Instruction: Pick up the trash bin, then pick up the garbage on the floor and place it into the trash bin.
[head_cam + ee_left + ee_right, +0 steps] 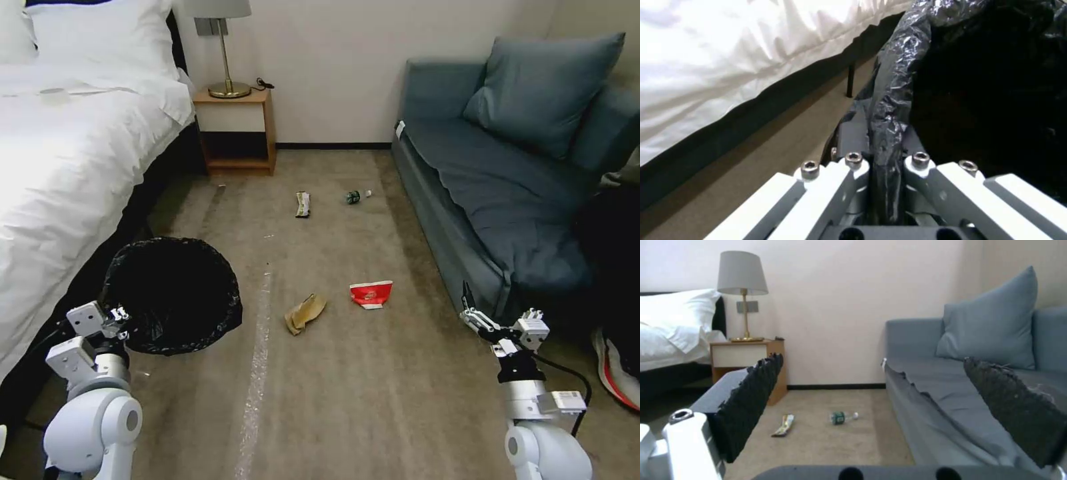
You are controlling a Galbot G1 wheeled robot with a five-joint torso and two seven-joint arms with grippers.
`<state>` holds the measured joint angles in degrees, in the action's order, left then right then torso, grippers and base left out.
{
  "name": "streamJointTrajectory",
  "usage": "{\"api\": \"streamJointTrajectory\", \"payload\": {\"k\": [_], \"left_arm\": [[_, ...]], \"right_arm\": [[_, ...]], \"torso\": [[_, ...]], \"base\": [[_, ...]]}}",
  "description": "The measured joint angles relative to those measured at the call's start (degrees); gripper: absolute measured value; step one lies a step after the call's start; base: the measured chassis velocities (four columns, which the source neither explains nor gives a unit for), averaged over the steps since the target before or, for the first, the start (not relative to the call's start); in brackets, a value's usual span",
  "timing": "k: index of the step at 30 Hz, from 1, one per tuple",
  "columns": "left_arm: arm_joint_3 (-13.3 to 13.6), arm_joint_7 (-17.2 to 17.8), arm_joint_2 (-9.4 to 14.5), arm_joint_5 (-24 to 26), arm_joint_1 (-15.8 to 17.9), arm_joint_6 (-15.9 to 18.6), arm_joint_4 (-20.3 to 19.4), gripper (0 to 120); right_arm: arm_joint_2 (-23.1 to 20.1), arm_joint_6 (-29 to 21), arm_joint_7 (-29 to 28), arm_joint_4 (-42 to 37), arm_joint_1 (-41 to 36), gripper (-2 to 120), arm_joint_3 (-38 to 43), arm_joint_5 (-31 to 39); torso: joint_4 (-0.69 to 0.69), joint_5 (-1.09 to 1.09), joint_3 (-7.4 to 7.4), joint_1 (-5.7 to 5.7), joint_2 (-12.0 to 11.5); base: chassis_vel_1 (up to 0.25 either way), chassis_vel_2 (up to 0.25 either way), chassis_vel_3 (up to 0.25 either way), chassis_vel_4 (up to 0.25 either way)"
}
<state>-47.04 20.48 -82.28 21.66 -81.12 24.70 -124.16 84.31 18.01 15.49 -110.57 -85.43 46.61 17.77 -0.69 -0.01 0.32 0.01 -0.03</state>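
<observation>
- Nearest, the left end effector sits low on the left, clamped on the rim of the trash bin; in the left wrist view its fingers pinch a fold of the crinkled black bag at the trash bin edge.
- The bin's dark mouth faces up, beside the white bed and just right of it.
- On the right, the right end effector hangs in front of the blue sofa, spread wide with nothing between its pads.
- On the carpet floor, between the two arms, lies the crumpled brown paper, and just right of it the crushed red-and-white paper cup; the two are near each other but apart.
- Farther off, the flat snack wrapper lies mid-floor, with the plastic bottle on its side to its right, close to the sofa's front; both also appear in the right wrist view, wrapper left of bottle.
- Farthest, a wooden nightstand stands against the far wall beside the bed, carrying a brass-footed lamp.
- A blue cushion leans at the back of the sofa.
</observation>
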Motion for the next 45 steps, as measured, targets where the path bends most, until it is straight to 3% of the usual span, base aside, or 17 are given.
{"api": "streamJointTrajectory", "payload": {"k": [45], "left_arm": [[-0.46, -0.81, -0.16, -0.88, -0.62, -1.8, 1.35, 4]], "right_arm": [[0.03, 0.18, 0.22, 0.58, -0.16, 100, -0.33, -0.52]], "torso": [[0.0, 0.0, 0.0, 0.0, 0.0]], "base": [[-0.066, 0.063, 0.069, -0.065]]}}
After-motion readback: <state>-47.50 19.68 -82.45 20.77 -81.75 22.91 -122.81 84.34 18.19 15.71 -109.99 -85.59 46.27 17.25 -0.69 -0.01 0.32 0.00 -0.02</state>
